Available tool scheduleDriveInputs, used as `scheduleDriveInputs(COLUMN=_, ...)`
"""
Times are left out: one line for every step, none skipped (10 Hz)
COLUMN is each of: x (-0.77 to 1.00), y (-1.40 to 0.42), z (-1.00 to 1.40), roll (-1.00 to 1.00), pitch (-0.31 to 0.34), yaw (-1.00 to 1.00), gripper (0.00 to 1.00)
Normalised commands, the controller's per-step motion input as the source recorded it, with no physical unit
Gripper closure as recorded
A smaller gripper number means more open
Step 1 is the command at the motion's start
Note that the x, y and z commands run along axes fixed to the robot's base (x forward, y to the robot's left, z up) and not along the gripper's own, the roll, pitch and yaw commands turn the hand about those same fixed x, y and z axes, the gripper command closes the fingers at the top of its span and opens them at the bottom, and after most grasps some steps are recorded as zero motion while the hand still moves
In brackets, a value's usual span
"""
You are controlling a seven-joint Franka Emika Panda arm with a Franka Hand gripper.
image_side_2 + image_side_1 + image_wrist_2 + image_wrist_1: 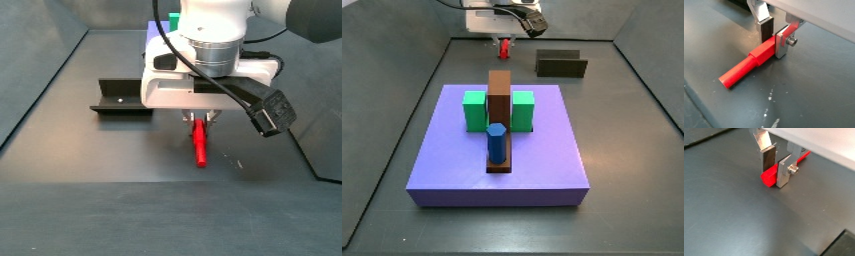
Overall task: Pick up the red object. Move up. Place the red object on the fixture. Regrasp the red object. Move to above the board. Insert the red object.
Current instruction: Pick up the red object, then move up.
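Observation:
The red object [745,66] is a thin red peg with a thicker square end, lying flat on the dark floor. It shows in both side views [199,146] [504,46]. My gripper [774,44] is low over it, with a silver finger pressed against each side of the square end [768,176], so it is shut on the peg. The fixture [560,64] stands apart from the gripper and the peg, also seen in a side view [120,98]. The purple-blue board [462,165] lies nearer the camera.
On the board stand a brown upright slab [500,95], two green blocks [474,110] [523,110] and a blue hexagonal peg [497,143]. Grey walls [643,80] bound the floor. A dark object's corner [841,245] shows in a wrist view.

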Motion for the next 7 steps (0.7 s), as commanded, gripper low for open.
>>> scheduleDriveInputs(x=0.00, y=0.00, z=0.00, roll=0.00, pitch=0.000, yaw=0.00, gripper=1.00)
scheduleDriveInputs(x=0.00, y=0.00, z=0.00, roll=0.00, pitch=0.000, yaw=0.00, gripper=1.00)
scheduleDriveInputs(x=0.00, y=0.00, z=0.00, roll=0.00, pitch=0.000, yaw=0.00, gripper=1.00)
scheduleDriveInputs(x=0.00, y=0.00, z=0.83, roll=0.00, pitch=0.000, yaw=0.00, gripper=1.00)
scheduleDriveInputs(x=0.02, y=-0.01, z=0.79, roll=0.00, pitch=0.007, yaw=0.04, gripper=1.00)
scheduleDriveInputs(x=-0.02, y=-0.01, z=0.56, roll=0.05, pitch=0.037, yaw=0.03, gripper=1.00)
scheduleDriveInputs(x=0.00, y=-0.02, z=0.29, roll=0.09, pitch=0.042, yaw=0.03, gripper=1.00)
